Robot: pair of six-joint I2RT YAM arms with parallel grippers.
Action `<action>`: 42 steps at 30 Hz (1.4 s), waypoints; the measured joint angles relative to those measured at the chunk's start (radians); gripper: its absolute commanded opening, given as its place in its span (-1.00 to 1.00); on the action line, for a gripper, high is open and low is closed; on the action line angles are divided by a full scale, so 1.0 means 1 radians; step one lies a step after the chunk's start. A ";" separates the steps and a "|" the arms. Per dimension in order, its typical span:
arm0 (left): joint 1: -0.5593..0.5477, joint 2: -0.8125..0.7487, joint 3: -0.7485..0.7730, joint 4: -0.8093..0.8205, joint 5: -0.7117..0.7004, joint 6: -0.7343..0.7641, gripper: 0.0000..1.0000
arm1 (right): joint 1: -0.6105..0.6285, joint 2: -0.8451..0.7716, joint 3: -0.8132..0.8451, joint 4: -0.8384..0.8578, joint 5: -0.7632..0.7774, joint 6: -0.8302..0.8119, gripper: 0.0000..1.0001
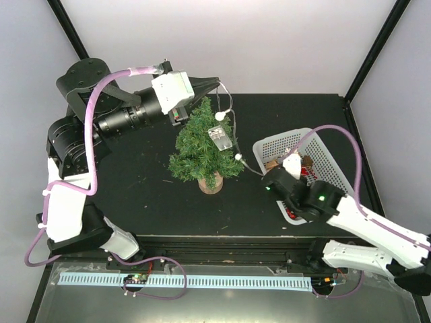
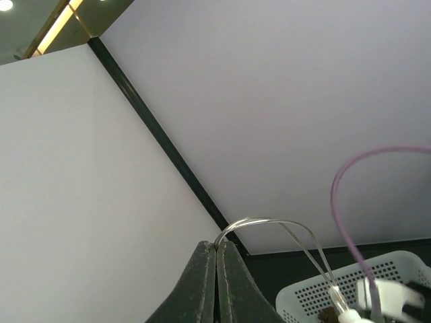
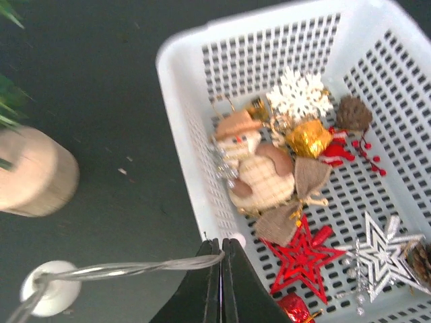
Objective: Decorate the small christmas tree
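Observation:
The small christmas tree (image 1: 202, 145), dark green on a light-wood stump (image 1: 211, 183), stands mid-table. A clear-wire light string (image 1: 229, 101) with white bulbs (image 1: 238, 158) and a clear battery box (image 1: 219, 136) drapes down its right side. My left gripper (image 1: 217, 82) hovers just above and right of the treetop, shut on the wire's upper loop (image 2: 269, 222). Beside the basket's left wall, my right gripper (image 3: 221, 245) is shut on the lower stretch of wire (image 3: 121, 269), next to a bulb (image 3: 50, 296). The stump (image 3: 30, 175) lies to its left.
A white mesh basket (image 1: 283, 134) sits right of the tree and holds a snowman figure (image 3: 252, 168), a red star (image 3: 303, 259), a silver star (image 3: 380, 256), a white snowflake (image 3: 300, 94) and a pine cone (image 3: 353, 111). White walls with black posts surround the black table.

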 measured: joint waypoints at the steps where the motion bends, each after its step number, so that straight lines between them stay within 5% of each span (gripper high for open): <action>1: 0.005 0.000 0.000 0.000 0.000 0.000 -0.97 | 0.000 -0.023 0.027 -0.010 -0.002 -0.004 -0.98; 8: 0.036 -0.004 -0.006 0.000 -0.002 0.000 -0.96 | 0.000 -0.136 0.211 -0.072 -0.071 -0.058 -0.98; 21: 0.079 -0.055 -0.038 0.000 -0.019 0.000 -0.97 | 0.000 -0.077 0.516 -0.131 -0.250 -0.158 -0.98; 42: 0.227 -0.343 -0.236 -0.027 -0.134 0.037 -0.97 | 0.000 0.046 0.933 0.029 -0.544 -0.283 -0.97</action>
